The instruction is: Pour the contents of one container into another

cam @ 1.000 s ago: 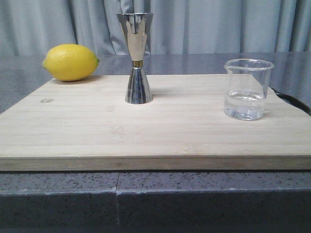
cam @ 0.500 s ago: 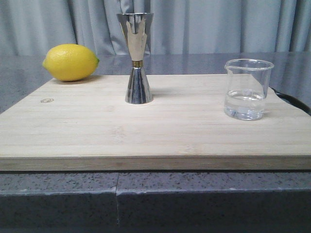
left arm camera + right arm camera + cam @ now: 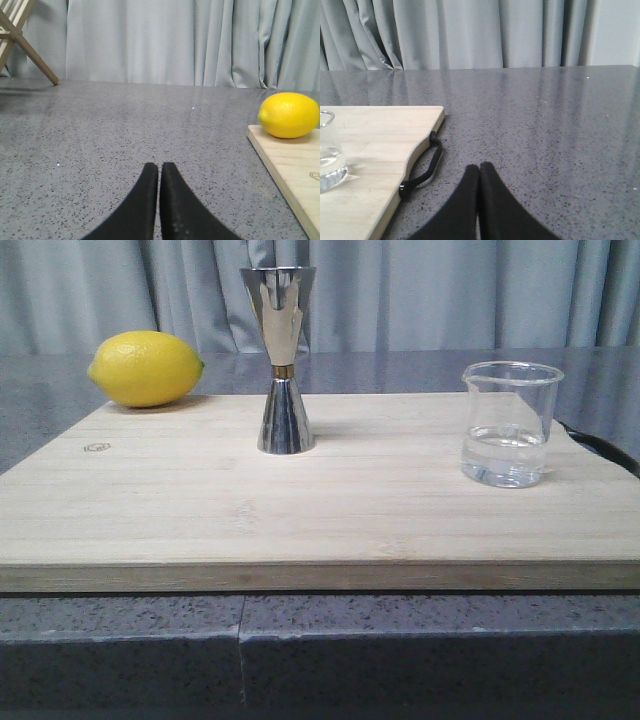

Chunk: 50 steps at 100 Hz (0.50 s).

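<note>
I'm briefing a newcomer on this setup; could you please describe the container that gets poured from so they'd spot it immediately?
Find the pale wooden board on the grey table. The beaker stands near its right edge, apart from the steel jigger and the lemon. It is the only see-through vessel, holding a little clear liquid.

A yellow lemon (image 3: 146,368) sits at the far left corner of the pale wooden cutting board (image 3: 320,510). The board lies on a speckled grey countertop (image 3: 400,640), grey curtains (image 3: 450,290) hanging behind.
</note>
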### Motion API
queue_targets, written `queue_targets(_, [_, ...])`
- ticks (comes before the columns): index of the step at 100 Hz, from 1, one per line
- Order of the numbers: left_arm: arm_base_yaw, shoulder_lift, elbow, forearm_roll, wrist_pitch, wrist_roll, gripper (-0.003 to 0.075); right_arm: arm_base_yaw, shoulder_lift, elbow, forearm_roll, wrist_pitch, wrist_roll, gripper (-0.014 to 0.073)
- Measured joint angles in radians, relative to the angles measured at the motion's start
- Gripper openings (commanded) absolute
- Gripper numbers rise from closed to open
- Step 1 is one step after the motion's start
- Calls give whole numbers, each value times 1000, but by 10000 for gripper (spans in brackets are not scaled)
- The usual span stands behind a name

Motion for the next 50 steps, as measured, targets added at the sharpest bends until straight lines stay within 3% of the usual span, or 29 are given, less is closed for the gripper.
queue_targets(50, [0,0,0,0,-24,0,-19,0,0,0,0,-22,0,-69])
